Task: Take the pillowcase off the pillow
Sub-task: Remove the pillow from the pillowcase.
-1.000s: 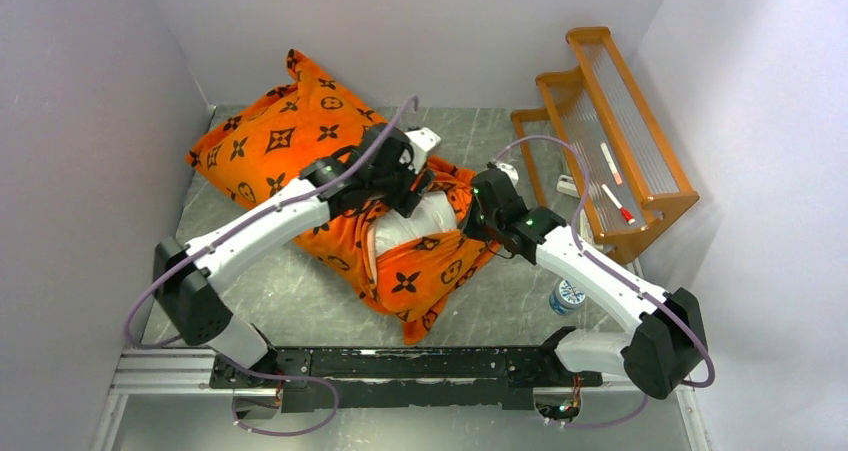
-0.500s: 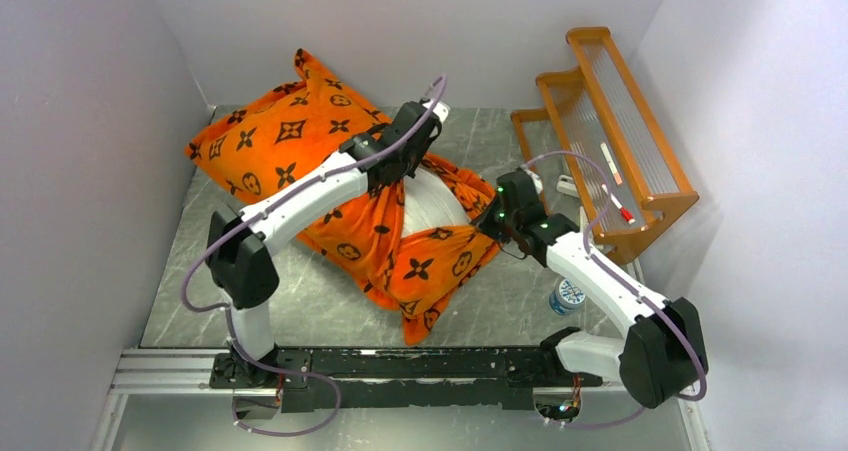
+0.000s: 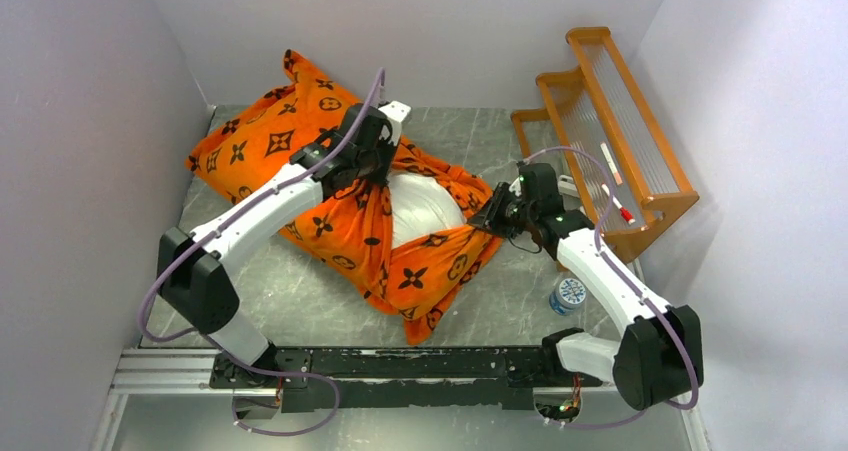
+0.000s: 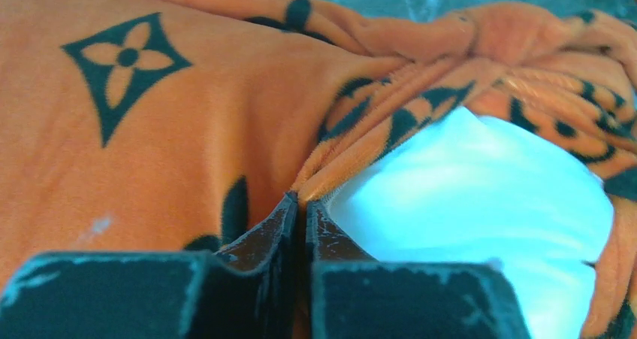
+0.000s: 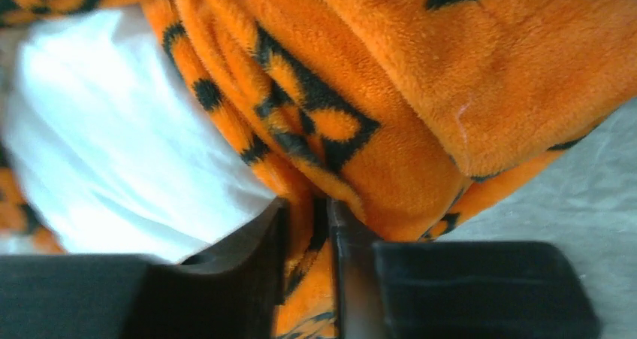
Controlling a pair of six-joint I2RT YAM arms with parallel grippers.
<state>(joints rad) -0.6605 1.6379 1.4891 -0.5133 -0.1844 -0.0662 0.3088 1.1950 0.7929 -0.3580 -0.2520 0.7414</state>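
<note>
The pillowcase point(image 3: 290, 151) lay across the frame's centre and upper left, its mouth gaping around the white pillow point(image 3: 425, 206). Peeling it well would likely mean drawing both edges apart and back evenly. The left gripper point(image 4: 304, 217) pinched the pillowcase edge, jaws nearly together; the right gripper point(image 5: 306, 226) clamped a thicker fold

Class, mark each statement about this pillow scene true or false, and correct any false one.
1. The left end effector is shut on the pillowcase edge. True.
2. The pillow is completely hidden inside its cover. False: white pillow bulges out of the opening.
3. The right end effector pinches orange fabric. True.
4. The wooden rack stands on the scene's left. False: it is on the right.
</note>
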